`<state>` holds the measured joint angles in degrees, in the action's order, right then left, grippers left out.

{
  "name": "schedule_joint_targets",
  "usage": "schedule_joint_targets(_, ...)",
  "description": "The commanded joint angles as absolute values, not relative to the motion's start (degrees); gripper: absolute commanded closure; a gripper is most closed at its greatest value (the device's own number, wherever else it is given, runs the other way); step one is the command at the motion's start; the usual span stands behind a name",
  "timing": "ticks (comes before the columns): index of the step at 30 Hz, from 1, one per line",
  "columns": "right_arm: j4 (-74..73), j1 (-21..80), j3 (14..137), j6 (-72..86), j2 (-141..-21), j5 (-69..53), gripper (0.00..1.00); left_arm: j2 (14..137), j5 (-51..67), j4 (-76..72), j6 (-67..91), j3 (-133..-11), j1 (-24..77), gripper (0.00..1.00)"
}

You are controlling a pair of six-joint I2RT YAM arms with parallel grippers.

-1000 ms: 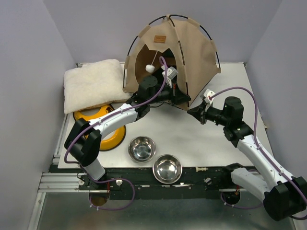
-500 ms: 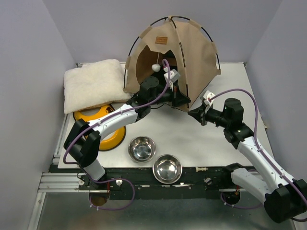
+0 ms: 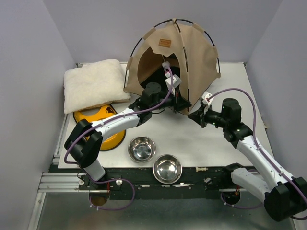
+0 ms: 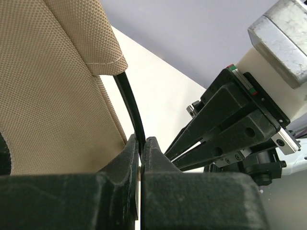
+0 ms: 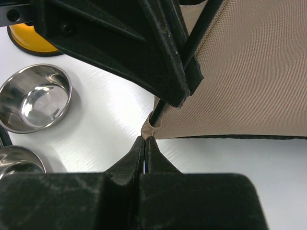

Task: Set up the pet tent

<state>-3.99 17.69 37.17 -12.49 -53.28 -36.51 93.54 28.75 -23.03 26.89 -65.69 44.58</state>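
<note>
White table [image 3: 201,148] carries the pet tent [image 3: 196,52] at its far middle, left claw [image 4: 142,152] clamped on a black pole [image 4: 127,100], right claw [image 5: 145,146] clamped on the fabric corner [image 5: 149,129]; a slipping grip could spring the pole free.

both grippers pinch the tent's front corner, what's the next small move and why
Probably the left gripper should press the black pole slightly deeper into the corner pocket, with the right gripper pinching that fabric corner steady. The pet tent stands domed, but the pole end only just enters the pocket, so it may not be seated.
</note>
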Motion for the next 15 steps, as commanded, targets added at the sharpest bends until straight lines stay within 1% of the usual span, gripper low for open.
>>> schedule_joint_targets(1, 0.10, 17.93, 39.81, -11.33, -52.38, -31.14, 0.99, 94.31, 28.65, -18.65, 25.06, -65.20, 45.70, 0.99)
schedule_joint_targets(2, 0.09, 18.02, 39.90, -12.56, -52.12, -29.20, 0.99, 93.96, 28.83, -16.72, 23.57, -66.61, 45.53, 0.82)
schedule_joint_targets(3, -2.09, 17.93, 39.73, -13.79, -51.77, -26.83, 0.99, 93.35, 28.92, -14.09, 22.16, -68.36, 45.44, 0.62)
schedule_joint_targets(4, -3.07, 17.67, 39.55, -14.67, -51.25, -25.07, 0.99, 92.47, 29.70, -11.97, 20.58, -69.51, 45.18, 0.48)
schedule_joint_targets(5, -3.95, 17.41, 39.46, -15.55, -50.72, -23.31, 0.99, 91.50, 30.58, -9.34, 19.26, -70.57, 44.74, 0.37)
schedule_joint_targets(7, -6.93, 17.14, 39.20, -16.61, -49.84, -20.14, 0.99, 89.22, 33.73, -4.50, 16.97, -72.06, 43.78, 0.26)
schedule_joint_targets(8, -8.68, 17.14, 39.20, -16.52, -49.57, -19.17, 0.99, 87.64, 35.93, -1.87, 15.66, -72.51, 43.25, 0.17)
schedule_joint_targets(10, -11.76, 17.14, 39.20, -15.91, -48.61, -18.72, 0.99, 84.65, 41.28, 3.65, 12.32, -72.51, 42.37, 0.10)
schedule_joint_targets(12, -13.88, 17.05, 38.94, -15.38, -47.64, -19.33, 0.99, 81.14, 45.76, 8.16, 9.42, -71.64, 41.23, 0.08)
schedule_joint_targets(13, -14.84, 17.14, 39.11, -14.60, -47.29, -19.07, 0.91, 79.12, 47.88, 9.57, 8.80, -70.59, 40.00, 0.08)
schedule_joint_targets(15, -19.75, 17.14, 41.47, -14.15, -47.02, -18.81, 0.50, 75.51, 50.35, 10.20, 8.96, -68.74, 35.97, 0.06)
